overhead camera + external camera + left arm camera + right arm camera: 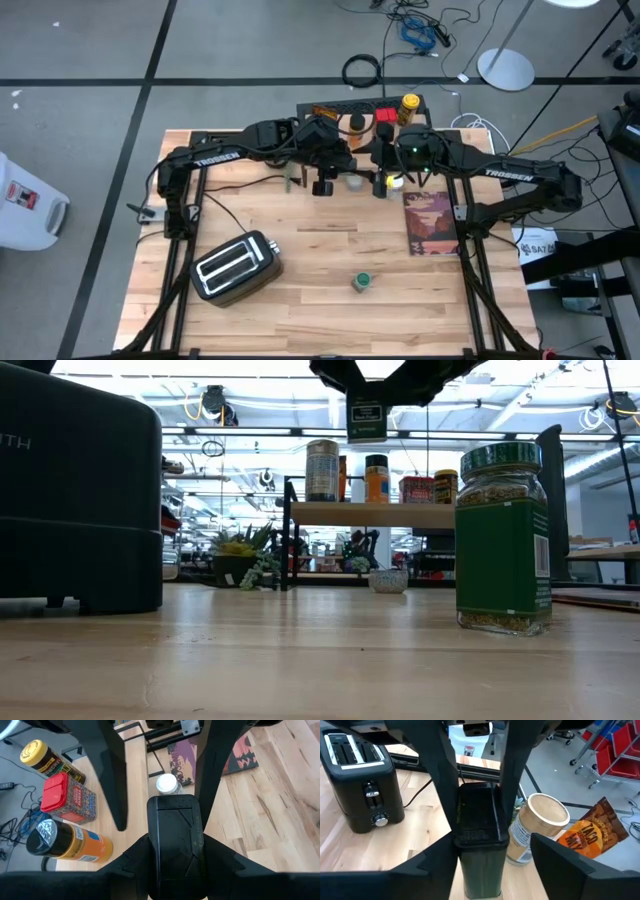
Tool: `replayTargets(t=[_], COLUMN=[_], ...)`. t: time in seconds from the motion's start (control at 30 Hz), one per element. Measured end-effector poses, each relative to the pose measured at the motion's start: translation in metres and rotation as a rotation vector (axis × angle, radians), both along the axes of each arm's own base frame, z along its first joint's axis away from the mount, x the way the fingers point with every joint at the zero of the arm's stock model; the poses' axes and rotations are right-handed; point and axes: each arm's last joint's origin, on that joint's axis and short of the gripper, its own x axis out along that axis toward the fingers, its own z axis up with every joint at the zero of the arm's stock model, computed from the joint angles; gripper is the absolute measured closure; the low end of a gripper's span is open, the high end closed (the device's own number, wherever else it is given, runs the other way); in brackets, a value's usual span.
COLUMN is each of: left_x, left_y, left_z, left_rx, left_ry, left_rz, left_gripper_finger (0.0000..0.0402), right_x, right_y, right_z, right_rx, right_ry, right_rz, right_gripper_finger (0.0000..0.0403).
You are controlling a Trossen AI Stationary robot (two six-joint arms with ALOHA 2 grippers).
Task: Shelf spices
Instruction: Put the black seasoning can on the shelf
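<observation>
Above the shelf [365, 112], the two hands have one dark-lidded spice jar between them.

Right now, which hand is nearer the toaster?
Left. In the high view the left hand hangs up and to the right of the toaster; the right hand hangs just past the left one, farther from the toaster.

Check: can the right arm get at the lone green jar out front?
Probably not yet: the right pincer, by the shelf beside the left pincer, holds a green tin. Otherwise bare tabletop leaves the way to the green jar free.
</observation>
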Motion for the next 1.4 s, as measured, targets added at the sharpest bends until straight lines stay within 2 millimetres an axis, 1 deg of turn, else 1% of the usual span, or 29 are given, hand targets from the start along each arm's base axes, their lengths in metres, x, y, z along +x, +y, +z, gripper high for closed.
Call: replayTargets(t=[0.3,0.43,0.6,0.83,1.03,1.2,1.4], left_x=[0.0,0.001,0.001,0.001,0.002,0.003,0.002], left_y=[0.001,0.001,0.001,0.001,0.002,0.004,0.006], left_z=[-0.002,-0.002,-0.002,-0.002,-0.002,-0.002,-0.002], left_rx=[0.002,0.001,0.002,0.013,0.023,0.05,0.043], left_ry=[0.012,0.013,0.012,0.013,0.004,-0.001,0.003], left_rz=[0.0,0.001,0.001,0.013,0.023,0.056,0.068], left_gripper_finger=[0.0265,0.0265,0.026,0.0223,0.0202,0.0197,0.0196], right_x=[0.001,0.001,0.001,0.0,-0.002,-0.004,-0.006], right_y=[0.0,0.0,-0.002,-0.006,-0.011,-0.017,-0.018], right_z=[0.001,0.0,0.001,0.001,0.002,0.002,0.0], right_rx=[-0.012,-0.014,-0.009,0.026,0.04,0.062,0.07], right_ry=[-0.011,-0.008,-0.012,-0.028,-0.034,-0.04,-0.019], right_rz=[0.01,0.007,-0.008,-0.035,-0.061,-0.087,-0.102], right_gripper_finger=[0.0263,0.0289,0.0288,0.0291,0.0291,0.0292,0.0292])
